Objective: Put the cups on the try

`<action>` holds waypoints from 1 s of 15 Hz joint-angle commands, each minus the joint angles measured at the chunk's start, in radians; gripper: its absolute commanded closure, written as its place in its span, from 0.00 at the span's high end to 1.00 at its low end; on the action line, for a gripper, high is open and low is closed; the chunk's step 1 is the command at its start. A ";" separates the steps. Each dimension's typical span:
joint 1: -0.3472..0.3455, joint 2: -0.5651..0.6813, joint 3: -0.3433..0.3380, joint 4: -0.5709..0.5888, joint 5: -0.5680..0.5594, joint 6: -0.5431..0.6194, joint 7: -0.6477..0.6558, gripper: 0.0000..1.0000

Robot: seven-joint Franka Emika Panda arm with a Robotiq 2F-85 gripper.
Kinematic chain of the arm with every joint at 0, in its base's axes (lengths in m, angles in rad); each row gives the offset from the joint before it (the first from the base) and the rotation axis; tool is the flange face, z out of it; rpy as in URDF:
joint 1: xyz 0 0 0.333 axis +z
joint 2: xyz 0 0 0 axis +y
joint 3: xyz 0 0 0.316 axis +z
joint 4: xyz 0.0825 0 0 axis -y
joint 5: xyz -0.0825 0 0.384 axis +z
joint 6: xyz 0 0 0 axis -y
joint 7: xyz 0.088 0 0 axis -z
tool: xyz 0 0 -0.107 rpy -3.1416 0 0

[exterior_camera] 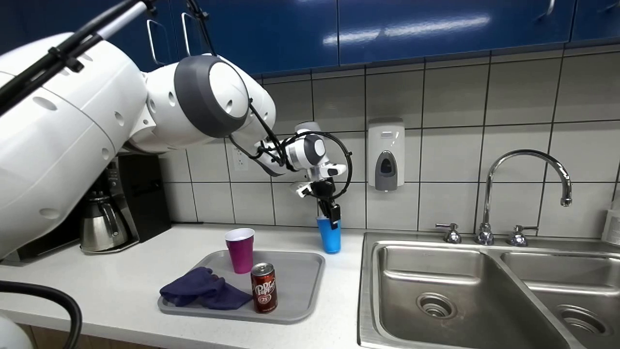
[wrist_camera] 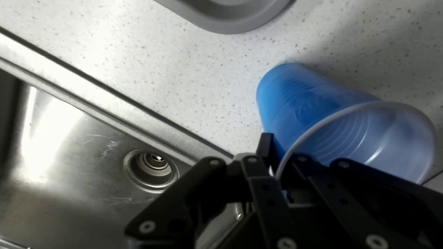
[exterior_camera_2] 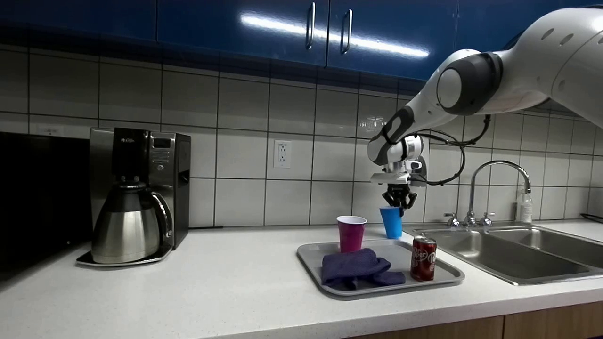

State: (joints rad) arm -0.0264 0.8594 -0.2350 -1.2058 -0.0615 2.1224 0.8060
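Note:
The purple cup point(exterior_camera: 240, 254) stands upright on the back part of the grey tray point(exterior_camera: 298, 281); both also show in an exterior view, the cup point(exterior_camera_2: 350, 235) and the tray point(exterior_camera_2: 311, 256). The blue cup point(exterior_camera: 330, 237) is off the tray, between its back corner and the wall, and leans slightly. My gripper point(exterior_camera_2: 399, 208) is at its rim. In the wrist view my gripper point(wrist_camera: 279, 155) is shut on the blue cup's wall point(wrist_camera: 297, 100), one finger outside and one inside. The inner fingertip is partly hidden. I cannot tell whether the blue cup's base touches the counter.
A dark blue cloth point(exterior_camera: 206, 288) and a red soda can point(exterior_camera: 264, 288) are on the tray's front part. The steel sink point(exterior_camera: 366, 300) lies beside the tray. A coffee maker point(exterior_camera_2: 162, 155) stands on the counter's far side. The tiled wall point(exterior_camera: 290, 203) is close behind my gripper.

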 commanded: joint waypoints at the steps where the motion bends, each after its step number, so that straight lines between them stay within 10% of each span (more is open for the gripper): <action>1: 0.007 -0.100 0.026 -0.107 0.002 0.018 -0.049 0.01; 15: 0.035 -0.398 0.050 -0.513 -0.028 0.081 -0.229 0.01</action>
State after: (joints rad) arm -0.0056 0.5627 -0.1930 -1.5785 -0.0649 2.1557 0.6146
